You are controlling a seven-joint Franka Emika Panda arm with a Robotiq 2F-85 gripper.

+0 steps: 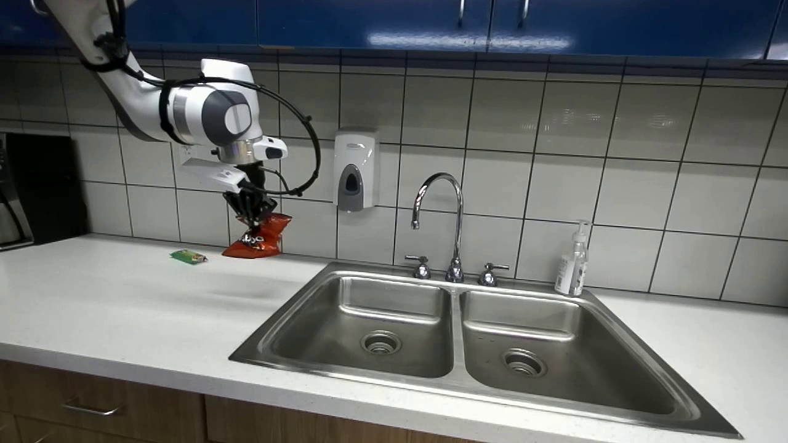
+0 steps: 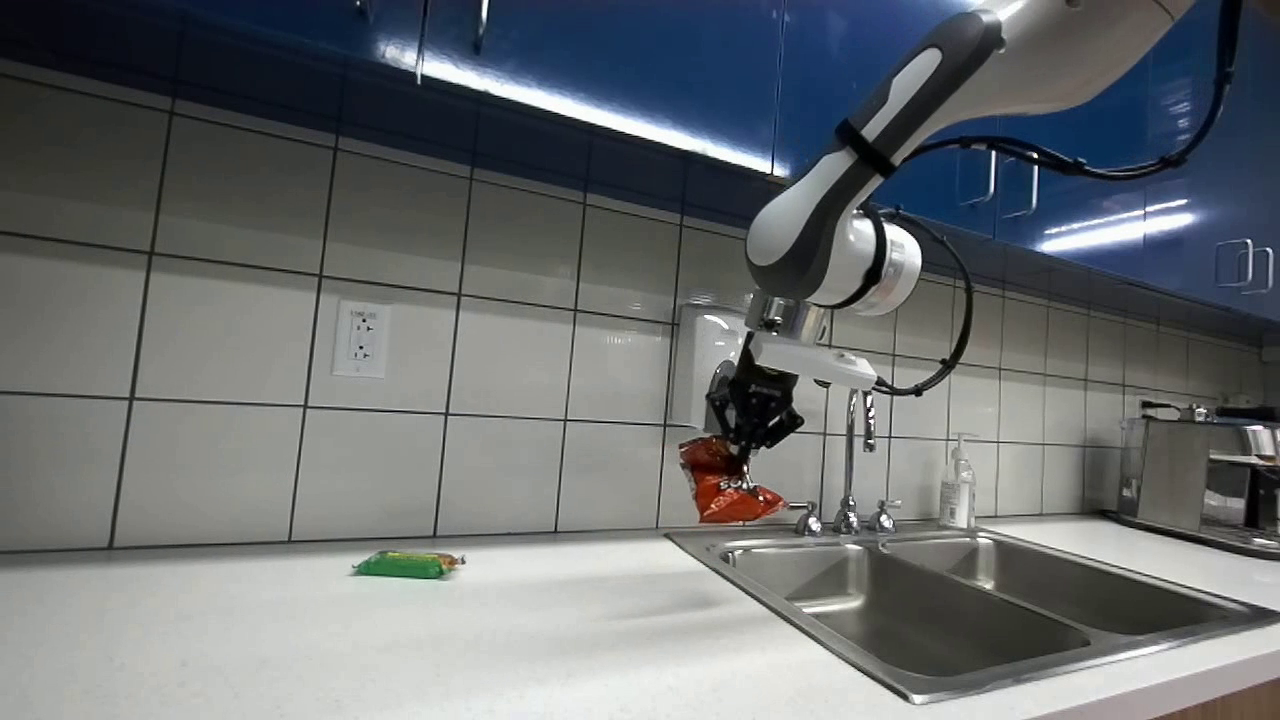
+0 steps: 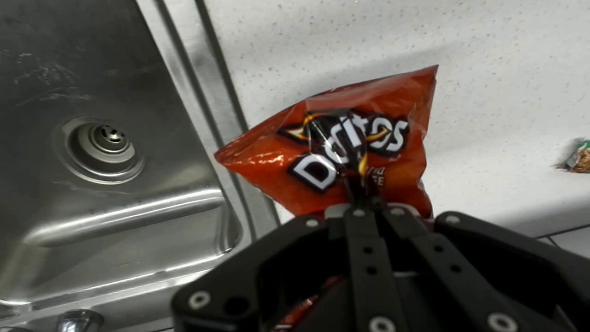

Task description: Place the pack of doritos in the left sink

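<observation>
The pack of doritos (image 1: 265, 239) is a crumpled red-orange bag. It hangs in the air above the counter, and it also shows in an exterior view (image 2: 722, 490) and the wrist view (image 3: 313, 152). My gripper (image 1: 253, 226) points down, its fingers shut on the middle of the bag, as the wrist view (image 3: 371, 207) shows. The bag's far side is hidden behind the fingers. The left sink (image 1: 320, 338) is a steel basin with a round drain. It also shows in an exterior view (image 2: 900, 610). In the wrist view the left sink (image 3: 78, 60) lies beside the bag, whose tip overlaps its rim.
A small green packet (image 1: 188, 256) lies on the counter (image 2: 560, 630). The faucet (image 1: 458, 227) and its handles stand behind the basins. The twin basin (image 1: 591, 387) and a pump bottle (image 1: 572, 264) are further along. A soap dispenser (image 1: 356, 169) hangs on the tiled wall.
</observation>
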